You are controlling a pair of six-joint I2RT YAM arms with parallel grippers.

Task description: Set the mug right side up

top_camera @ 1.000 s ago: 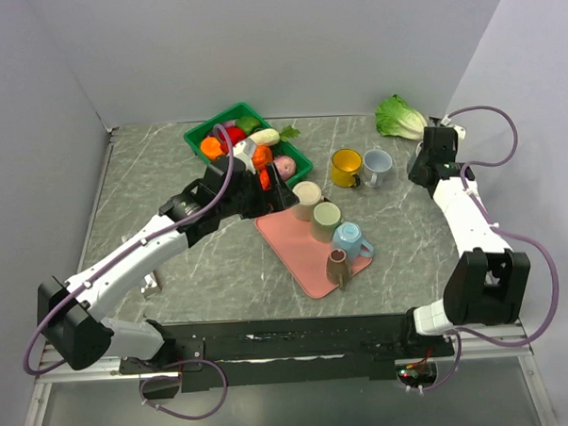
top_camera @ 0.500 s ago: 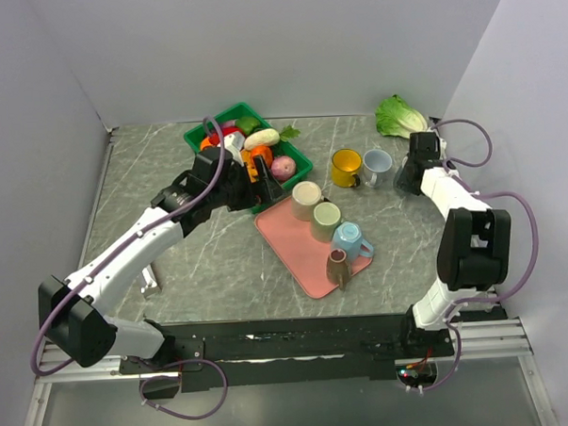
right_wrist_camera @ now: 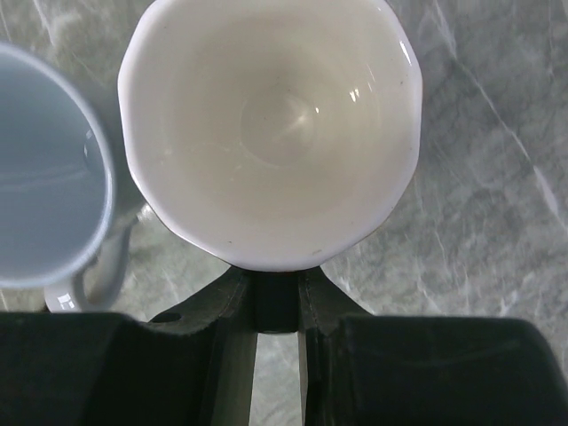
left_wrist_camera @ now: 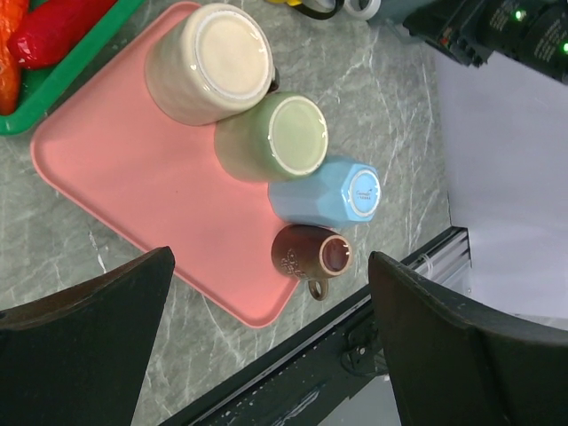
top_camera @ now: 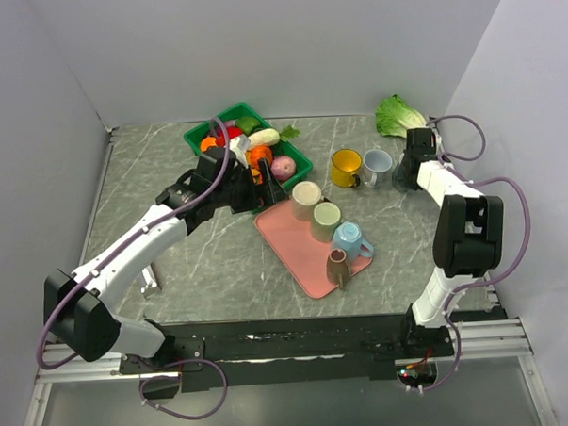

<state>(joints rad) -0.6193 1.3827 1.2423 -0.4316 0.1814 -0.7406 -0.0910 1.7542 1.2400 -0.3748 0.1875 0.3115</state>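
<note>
I'm finishing the turn: my right end effector [right_wrist_camera: 276, 286] is pinching the mug [right_wrist_camera: 271, 133], mouth up, upper right of the overhead frame. Next I'm judging: seat it on the table, release. Left end effector [left_wrist_camera: 268, 259] is gaping open.

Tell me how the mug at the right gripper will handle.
The mug looks like glazed ceramic: probably rigid, breakable, slippery. Upright with a wide mouth, it should slide rather than roll. The right gripper seems to pinch only its handle, so it may swing.
</note>
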